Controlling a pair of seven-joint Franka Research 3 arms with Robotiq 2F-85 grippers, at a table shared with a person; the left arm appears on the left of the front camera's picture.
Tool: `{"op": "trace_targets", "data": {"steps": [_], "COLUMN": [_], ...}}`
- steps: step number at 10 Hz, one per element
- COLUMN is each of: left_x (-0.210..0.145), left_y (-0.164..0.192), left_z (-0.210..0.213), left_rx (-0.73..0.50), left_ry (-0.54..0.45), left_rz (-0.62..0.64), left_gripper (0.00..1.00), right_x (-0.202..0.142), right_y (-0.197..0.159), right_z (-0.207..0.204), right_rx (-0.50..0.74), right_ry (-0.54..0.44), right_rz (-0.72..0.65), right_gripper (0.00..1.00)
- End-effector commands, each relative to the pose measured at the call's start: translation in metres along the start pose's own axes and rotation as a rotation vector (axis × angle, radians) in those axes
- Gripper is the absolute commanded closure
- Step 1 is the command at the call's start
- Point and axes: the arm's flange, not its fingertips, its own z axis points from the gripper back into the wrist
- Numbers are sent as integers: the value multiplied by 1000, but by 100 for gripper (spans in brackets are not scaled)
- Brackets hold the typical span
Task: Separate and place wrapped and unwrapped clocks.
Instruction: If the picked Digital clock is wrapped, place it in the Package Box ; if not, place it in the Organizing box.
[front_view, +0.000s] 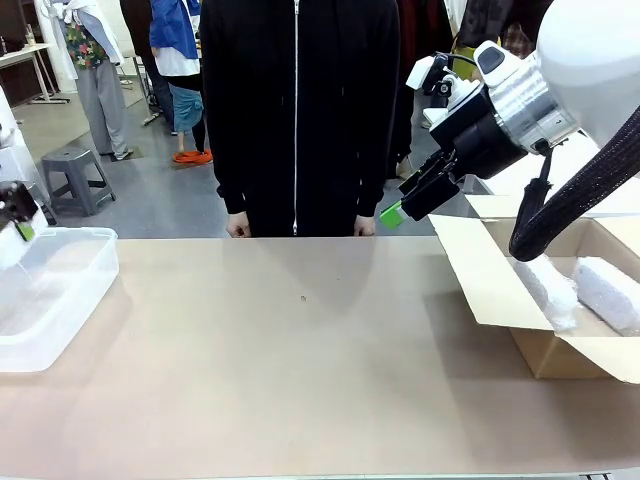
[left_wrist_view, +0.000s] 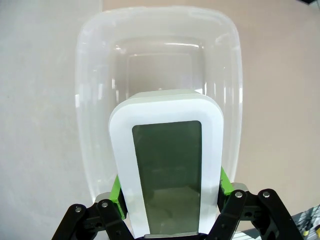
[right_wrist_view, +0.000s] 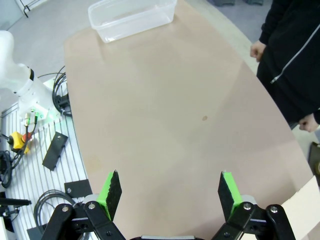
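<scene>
The left gripper (left_wrist_view: 170, 200) is clamped on the bare white clock (left_wrist_view: 167, 175) above the clear plastic tub (left_wrist_view: 82, 100) at the table's left edge; an off-centre release could catch the rim. The right gripper (right_wrist_view: 170, 192) hangs spread and empty; both bubble-wrap bundles (front_view: 585, 290) lie in the cardboard box (front_view: 480, 270) at the right edge.

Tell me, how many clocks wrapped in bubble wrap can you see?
2. Both lie in the open cardboard box at the table's right: one bundle nearer the middle, the other bundle by the picture's edge. More could be hidden inside.
</scene>
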Motion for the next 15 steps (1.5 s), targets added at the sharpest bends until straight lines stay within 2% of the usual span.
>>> {"op": "trace_targets", "data": {"steps": [1, 3, 7, 10, 11, 15], "left_x": [7, 8, 17, 20, 20, 23], "left_y": [-2, -3, 4, 8, 10, 14], "left_z": [-31, -61, -96, -103, -103, -99], "left_rx": [-4, 6, 52, 26, 24, 49], "left_ry": [17, 70, 90, 97, 106, 108], "left_rz": [-44, -15, 53, 73, 83, 66], "left_gripper": [21, 21, 21, 21, 0, 0], "right_x": [-2, -2, -2, -2, -2, -2], "right_y": [0, 0, 0, 0, 0, 0], "right_z": [-2, -2, -2, -2, -2, -2], "right_rx": [12, 12, 12, 12, 12, 12], "right_ry": [1, 1, 1, 1, 1, 1], "right_rz": [6, 6, 6, 6, 6, 6], "right_gripper": [0, 0, 0, 0, 0, 0]}}
